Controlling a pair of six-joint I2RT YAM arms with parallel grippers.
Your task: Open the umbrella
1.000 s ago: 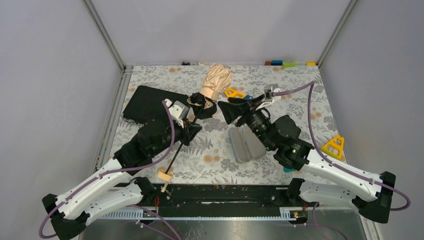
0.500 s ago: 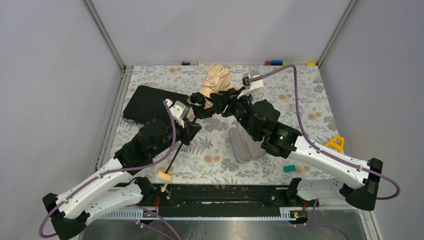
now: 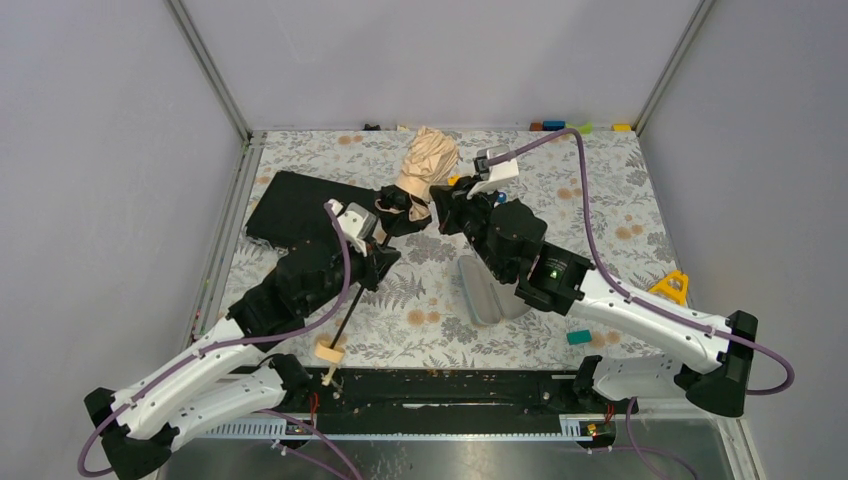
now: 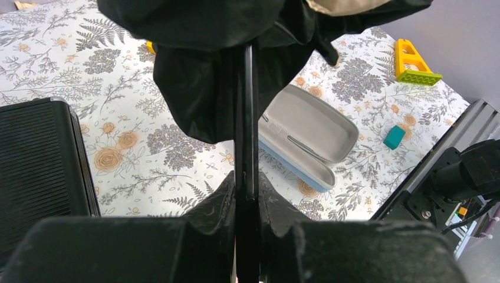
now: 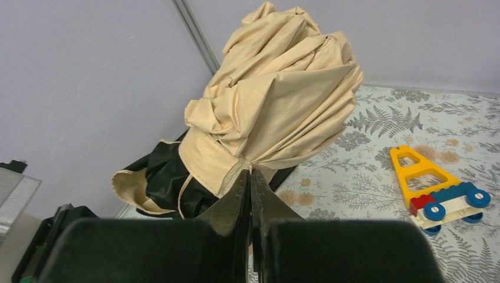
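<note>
The umbrella [image 3: 428,160] is held slanted above the bench [image 3: 620,200] just beside the black case [image 3: 295,205], with a grey case [image 3: 485,290] on its other side, its peach canopy bunched, the left fingers [image 4: 215,203] clamped on its shaft and the right fingers [image 5: 233,206] pressed together at the canopy's hem.

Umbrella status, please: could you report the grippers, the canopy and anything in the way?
Left gripper shut on umbrella shaft. Right gripper shut at canopy hem; hold unclear. Canopy bunched, unopened. Grey case lies open right of shaft.
</note>
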